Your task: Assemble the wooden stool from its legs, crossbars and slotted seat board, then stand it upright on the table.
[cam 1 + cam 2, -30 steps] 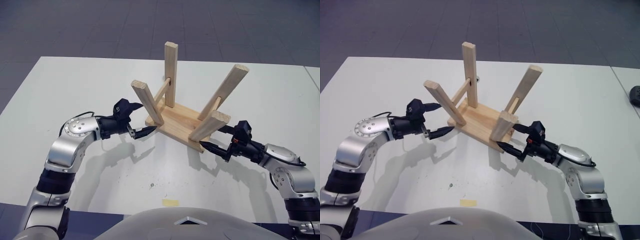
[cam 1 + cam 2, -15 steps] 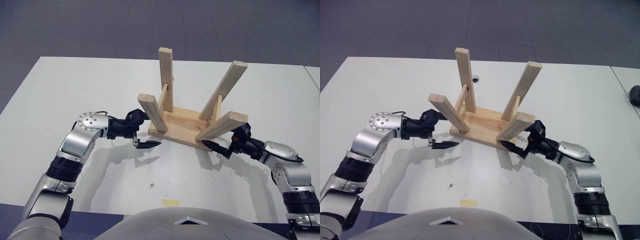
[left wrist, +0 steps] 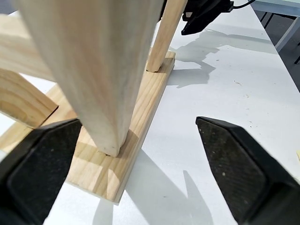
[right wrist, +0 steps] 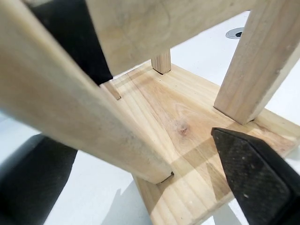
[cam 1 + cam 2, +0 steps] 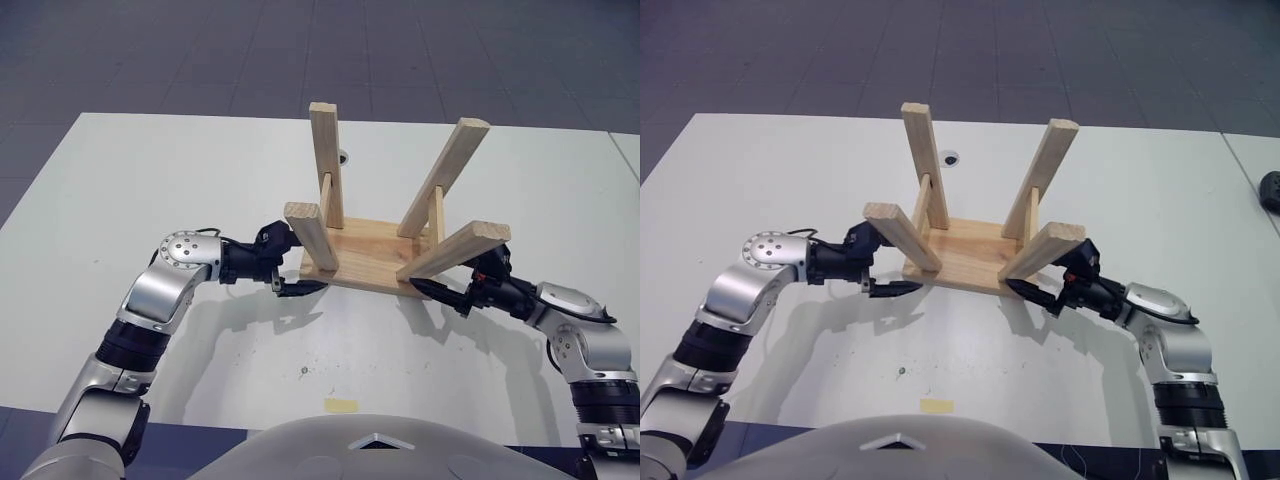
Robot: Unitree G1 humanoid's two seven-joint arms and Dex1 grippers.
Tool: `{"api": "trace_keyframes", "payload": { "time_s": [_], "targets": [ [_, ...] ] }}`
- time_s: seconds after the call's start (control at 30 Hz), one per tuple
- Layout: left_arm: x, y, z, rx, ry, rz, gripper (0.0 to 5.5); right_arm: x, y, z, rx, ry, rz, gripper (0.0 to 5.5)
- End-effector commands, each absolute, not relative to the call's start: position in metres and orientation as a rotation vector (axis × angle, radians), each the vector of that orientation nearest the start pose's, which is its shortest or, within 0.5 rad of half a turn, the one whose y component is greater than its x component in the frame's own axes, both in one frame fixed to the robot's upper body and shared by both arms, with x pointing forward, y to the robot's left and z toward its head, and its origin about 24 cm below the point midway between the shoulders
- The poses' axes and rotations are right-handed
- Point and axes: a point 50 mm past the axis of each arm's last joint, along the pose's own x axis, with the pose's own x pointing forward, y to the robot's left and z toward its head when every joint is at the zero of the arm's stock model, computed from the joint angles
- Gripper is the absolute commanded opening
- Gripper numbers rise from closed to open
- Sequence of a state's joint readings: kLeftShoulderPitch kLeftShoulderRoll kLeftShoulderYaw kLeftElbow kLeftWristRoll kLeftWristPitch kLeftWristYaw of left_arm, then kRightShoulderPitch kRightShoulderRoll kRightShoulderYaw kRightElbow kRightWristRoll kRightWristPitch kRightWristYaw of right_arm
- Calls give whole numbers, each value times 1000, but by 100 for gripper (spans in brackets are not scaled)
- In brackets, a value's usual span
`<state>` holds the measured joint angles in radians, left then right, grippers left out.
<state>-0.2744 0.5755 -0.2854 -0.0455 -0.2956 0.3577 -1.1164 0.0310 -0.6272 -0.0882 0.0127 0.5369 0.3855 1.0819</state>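
Note:
The wooden stool lies upside down mid-table, its seat board (image 5: 365, 258) flat and its legs splayed upward. Thin crossbars (image 5: 327, 195) join the legs on each side. My left gripper (image 5: 290, 262) is open and straddles the base of the near left leg (image 5: 312, 235); the left wrist view has that leg (image 3: 93, 70) between the two fingers (image 3: 239, 173). Open too, my right gripper (image 5: 462, 275) straddles the foot of the near right leg (image 5: 455, 250), which crosses between its fingers (image 4: 253, 173) in the right wrist view.
The white table (image 5: 150, 170) has free room to the left, right and front of the stool. A small round grey fitting (image 5: 344, 156) sits behind the far left leg. A yellow tape scrap (image 5: 340, 405) lies near the front edge. A dark object (image 5: 1270, 190) sits past the right edge.
The stool has turned on the table so its seat lies squarer to me. Both open grippers have closed in on the near legs, the left one moving right around its leg.

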Motion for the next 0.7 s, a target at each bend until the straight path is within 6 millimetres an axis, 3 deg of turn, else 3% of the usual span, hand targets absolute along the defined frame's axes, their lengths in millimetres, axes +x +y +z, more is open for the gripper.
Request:
{"api": "trace_keyframes", "payload": {
  "time_s": [0.03, 0.17, 0.47, 0.57, 0.7],
  "targets": [
    [262, 139, 70, 218, 368, -1337, 371, 220, -241, 60, 124, 400, 1006, 430],
    [259, 129, 67, 180, 369, -1356, 298, 220, -240, 57, 143, 416, 1015, 360],
    [254, 131, 76, 60, 413, -1367, 145, 218, -245, 59, 232, 450, 1007, 220],
    [246, 129, 86, -55, 469, -1343, 137, 214, -238, 72, 364, 416, 1040, 214],
    [229, 129, 102, -240, 555, -1306, 127, 203, -221, 100, 663, 305, 1081, 207]
  ]
}}
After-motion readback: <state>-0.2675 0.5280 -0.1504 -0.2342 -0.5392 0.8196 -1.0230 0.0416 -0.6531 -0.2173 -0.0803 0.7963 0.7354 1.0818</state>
